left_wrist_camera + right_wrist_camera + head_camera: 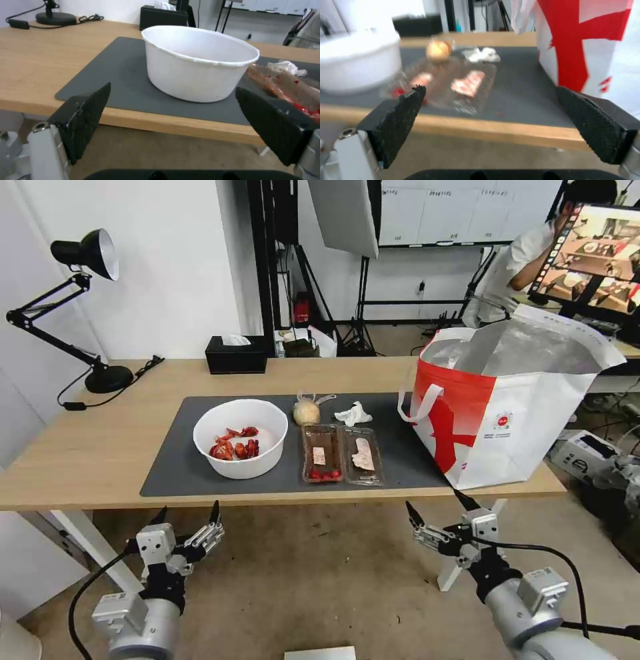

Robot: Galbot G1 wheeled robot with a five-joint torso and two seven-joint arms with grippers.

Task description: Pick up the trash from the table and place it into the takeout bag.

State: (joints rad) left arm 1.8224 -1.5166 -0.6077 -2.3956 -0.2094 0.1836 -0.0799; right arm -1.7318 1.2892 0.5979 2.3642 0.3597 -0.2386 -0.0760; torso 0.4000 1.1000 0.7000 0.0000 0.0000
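1. Both arms are hovering in front of the near edge of the surface (100, 460), nothing yet gripped; the left pincer (189, 515) is gaping wide and empty, and the right pincer (440, 509) is gaping wide and empty too.

2. The bowl (241, 437) is sitting on the grey mat (173, 460), just ahead of the left pincer, with red shells (235, 443) in its bottom; the clear tray (342, 453) is lying ahead of the right pincer and toward its inner side, close beside the bowl.

3. The wrapped ball (307, 411) and the tissue (354, 415) are lying beyond the tray, farther from both pincers; the bag (527, 407) is standing upright, mouth open, ahead of the right pincer and slightly to its outer side.

4. To my judgement, the first step is reaching in over the edge; the fingertips are already well above the surface.

5. For the bowl, pinching one wall at the rim seems wiser than spanning it, and keeping it level so the shells are not spilling; the tray looks flimsy and is likely wanting a gentle grip.
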